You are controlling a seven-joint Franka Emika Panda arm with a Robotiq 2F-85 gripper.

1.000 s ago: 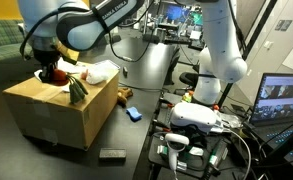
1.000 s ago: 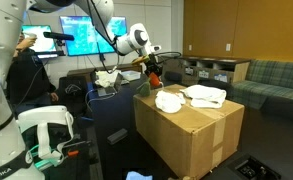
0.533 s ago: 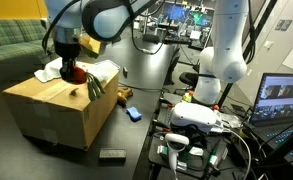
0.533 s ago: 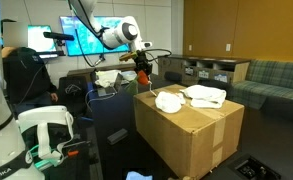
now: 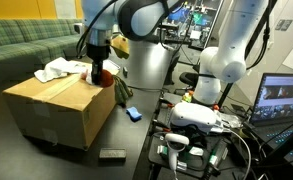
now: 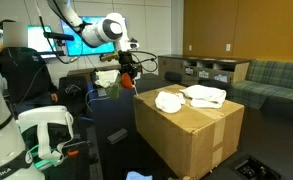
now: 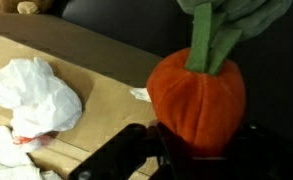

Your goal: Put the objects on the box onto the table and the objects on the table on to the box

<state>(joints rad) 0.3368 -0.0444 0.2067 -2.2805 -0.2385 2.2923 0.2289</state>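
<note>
The red ball [image 7: 196,92] hangs in the air at the rim of the box [image 5: 56,110]. In the wrist view the dark green cloth [image 7: 212,32] fixed to it stretches away toward the top of the picture. The gripper [image 7: 200,150] is clenched on the ball, with a dark finger on either side of it (the fingertips are hidden behind the soft red body).

A second ago the ball was low over the cardboard top, and half a second ago it was partway across. Now, in an exterior view, the red ball [image 6: 127,79] is past the carton's corner, with the gripper [image 6: 126,68] directly above it. The arm has swung along with it. From the opposite side the ball [image 5: 100,73] shows against the box's far edge, and the wrist view puts it right over the line where cardboard gives way to the dark table [image 5: 136,135].

The white cloth wads [image 6: 169,100] lie on the box top just as they did a second ago, side by side and untouched. One wad [image 7: 36,95] shows on the cardboard near the ball in the wrist view.

Down on the table nothing has shifted. The brown plush toy [image 5: 124,93] sits just beside the box. The flat blue block [image 5: 134,114] lies near it, farther out. The flat black bar [image 5: 112,154] lies well apart from both, in front of the carton.
</note>
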